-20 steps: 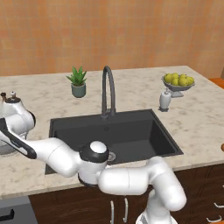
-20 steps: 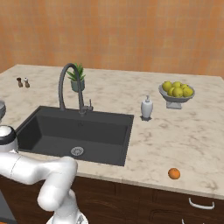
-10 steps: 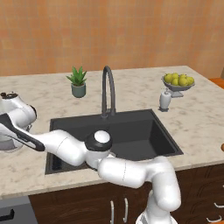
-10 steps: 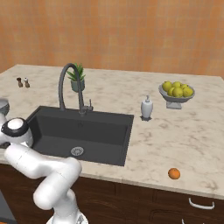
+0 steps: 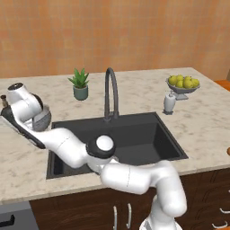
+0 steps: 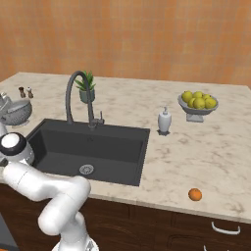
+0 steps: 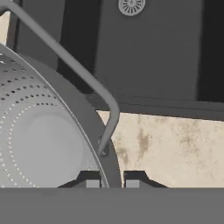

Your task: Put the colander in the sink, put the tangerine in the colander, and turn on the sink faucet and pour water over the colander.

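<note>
Gripper [image 7: 112, 178] is clamped on the colander [image 7: 48, 131] rim. Colander hangs beside the sink [image 7: 148, 52]. Tangerine [image 6: 195, 194] lies well apart.

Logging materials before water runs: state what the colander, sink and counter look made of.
Colander: looks like brushed silver metal, with rows of punched holes and a thin wire handle. Sink: matte black, no shine; could be composite or coated metal, with a metal drain. Counter: beige speckled stone look, likely marble or granite.
</note>
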You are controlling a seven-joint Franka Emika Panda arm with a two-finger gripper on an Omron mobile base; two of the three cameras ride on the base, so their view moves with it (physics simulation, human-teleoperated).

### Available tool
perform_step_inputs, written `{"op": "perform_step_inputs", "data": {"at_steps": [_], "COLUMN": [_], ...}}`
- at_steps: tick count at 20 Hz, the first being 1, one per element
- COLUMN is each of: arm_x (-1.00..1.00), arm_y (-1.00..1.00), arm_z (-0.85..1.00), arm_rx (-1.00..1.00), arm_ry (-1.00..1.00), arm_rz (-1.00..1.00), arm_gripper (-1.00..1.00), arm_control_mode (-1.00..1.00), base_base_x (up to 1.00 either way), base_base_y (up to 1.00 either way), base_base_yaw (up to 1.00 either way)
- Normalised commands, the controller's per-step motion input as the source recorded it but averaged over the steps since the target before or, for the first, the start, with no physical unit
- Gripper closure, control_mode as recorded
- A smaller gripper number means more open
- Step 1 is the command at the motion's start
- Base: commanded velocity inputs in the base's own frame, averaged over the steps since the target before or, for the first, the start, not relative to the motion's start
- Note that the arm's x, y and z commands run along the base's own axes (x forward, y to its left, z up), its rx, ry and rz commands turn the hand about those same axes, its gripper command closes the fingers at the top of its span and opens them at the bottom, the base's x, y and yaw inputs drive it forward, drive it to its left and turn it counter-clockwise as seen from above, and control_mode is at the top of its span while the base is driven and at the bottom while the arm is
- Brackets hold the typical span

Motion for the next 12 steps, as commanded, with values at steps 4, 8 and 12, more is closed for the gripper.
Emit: {"op": "perform_step_inputs", "data": {"at_steps": [4, 8, 12], "arm_x": [-0.88, -1.00, -1.00], "arm_y": [-0.37, -0.41, -0.51], "arm_z": [-0.29, -0.36, -0.15], "arm_rx": [0.06, 0.18, 0.24], "arm_ry": [-0.70, -0.57, -0.41], "arm_rz": [-0.27, -0.24, -0.24], "arm_gripper": [1.00, 1.00, 1.00], "arm_control_mode": [-1.00, -1.00, -1.00], "base_base_x": [0.00, 0.00, 0.00], "base_base_y": [0.00, 0.00, 0.00], "base_base_yaw": [0.00, 0.00, 0.00]}}
